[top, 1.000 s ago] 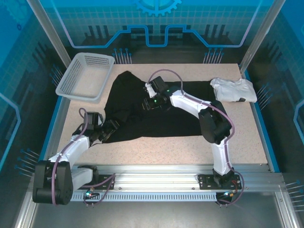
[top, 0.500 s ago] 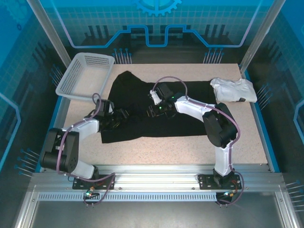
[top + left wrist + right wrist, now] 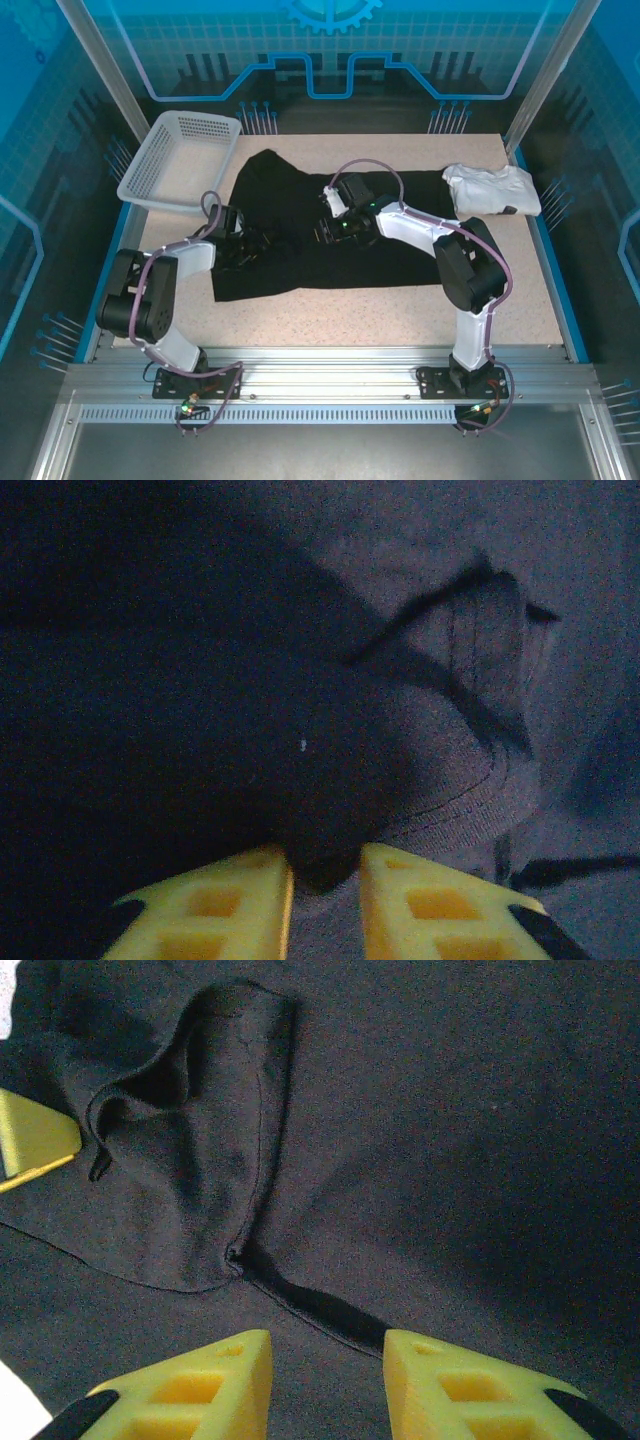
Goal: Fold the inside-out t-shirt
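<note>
the left gripper [image 3: 325,865] is closing near the left edge of the t-shirt [image 3: 340,268]; the right gripper [image 3: 328,1360] hangs released over its middle; its length runs sideways.

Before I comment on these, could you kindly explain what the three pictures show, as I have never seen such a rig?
Two robot arms are bolted at the near edge of a speckled table. One picture looks down from above; the other two come from a camera on each wrist, showing its yellow fingers. On the table lie a black cloth t-shirt, a white folded garment and a white plastic mesh basket. The left gripper is closing over the t-shirt; the right gripper hangs open over it.
</note>
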